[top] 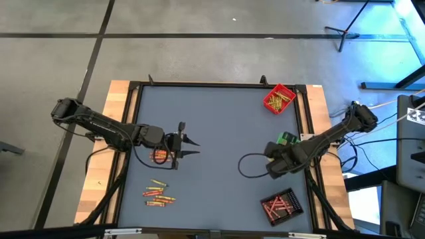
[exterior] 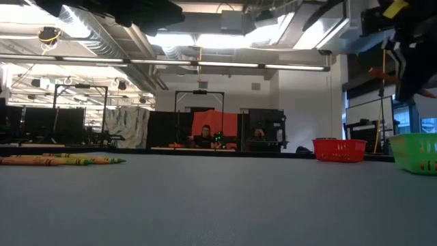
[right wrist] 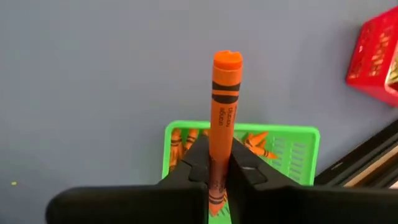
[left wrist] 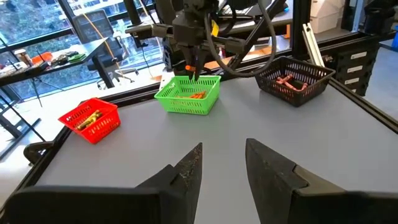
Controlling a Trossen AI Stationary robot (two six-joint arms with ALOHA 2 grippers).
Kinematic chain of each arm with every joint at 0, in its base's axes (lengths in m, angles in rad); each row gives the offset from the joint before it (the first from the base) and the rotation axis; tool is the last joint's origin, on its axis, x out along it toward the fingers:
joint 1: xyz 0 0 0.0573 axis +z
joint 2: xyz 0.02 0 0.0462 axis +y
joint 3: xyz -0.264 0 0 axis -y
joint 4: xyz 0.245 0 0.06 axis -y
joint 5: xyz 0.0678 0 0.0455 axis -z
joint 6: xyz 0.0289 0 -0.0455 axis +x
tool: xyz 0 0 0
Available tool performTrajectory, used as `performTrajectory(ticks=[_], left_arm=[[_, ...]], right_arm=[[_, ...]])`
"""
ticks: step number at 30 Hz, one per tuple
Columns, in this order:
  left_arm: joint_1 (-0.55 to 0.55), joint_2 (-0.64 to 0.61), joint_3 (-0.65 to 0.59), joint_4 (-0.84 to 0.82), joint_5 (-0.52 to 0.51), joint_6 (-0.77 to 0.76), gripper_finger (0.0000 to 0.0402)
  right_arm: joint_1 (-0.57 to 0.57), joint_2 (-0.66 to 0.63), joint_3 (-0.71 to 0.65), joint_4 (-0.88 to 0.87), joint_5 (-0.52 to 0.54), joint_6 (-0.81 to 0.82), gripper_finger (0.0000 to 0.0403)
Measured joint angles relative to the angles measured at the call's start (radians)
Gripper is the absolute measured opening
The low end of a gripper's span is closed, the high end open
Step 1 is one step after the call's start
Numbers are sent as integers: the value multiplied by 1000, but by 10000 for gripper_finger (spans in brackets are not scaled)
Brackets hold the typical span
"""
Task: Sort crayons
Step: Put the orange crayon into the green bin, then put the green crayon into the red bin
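My right gripper [right wrist: 217, 167] is shut on an orange crayon [right wrist: 224, 106] and hangs over the green tray [right wrist: 292, 152], which holds orange crayons. In the left wrist view it shows as the right gripper [left wrist: 194, 61] just above the green tray [left wrist: 186, 96]. Loose crayons [top: 159, 193] lie flat on the table near its front left. My left gripper [left wrist: 224, 165] stands open with nothing between its fingers, above the table left of centre [top: 189, 143]. My right gripper pinches the orange crayon between its two fingers, on the paper wrap near the pointed end [right wrist: 216, 180]. The fingers come steeply from above and lie across the crayon. The flat end [right wrist: 227, 60] sticks out past the fingertips. The crayon is lifted clear, above the green tray.
A red tray [top: 279, 98] with yellow crayons stands at the far right. A black tray [top: 282, 204] with red crayons stands at the near right. A raised black frame [top: 219, 84] runs round the table. Beyond the table a person sits in the room [exterior: 205, 137].
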Motion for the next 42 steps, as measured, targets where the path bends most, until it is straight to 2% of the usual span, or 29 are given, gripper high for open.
performTrajectory(ticks=[12, 19, 25, 28, 33, 38, 40, 42], left_arm=[[0, 0, 0, 0, 0, 0, 107], [0, 0, 0, 0, 0, 0, 107], [0, 0, 0, 0, 0, 1, 107], [0, 0, 0, 0, 0, 1, 107], [0, 0, 0, 13, 0, 2, 107], [0, 0, -1, 23, -2, 2, 107], [0, 0, -1, 30, -35, 0, 107], [1, 0, 1, 26, -77, 1, 108]], right_arm=[[-1, -174, -144, -8, -51, 145, 22], [-3, -193, -277, -5, -84, 225, 30], [-3, -192, -329, 46, -81, 260, 37], [-3, -192, -329, 57, -68, 262, 59], [-3, -192, -323, 47, -72, 278, 133], [-4, -192, -228, -22, -93, 278, 194], [-4, -192, -169, -34, -52, 275, 207], [-3, -192, -114, -16, 33, 250, 215]])
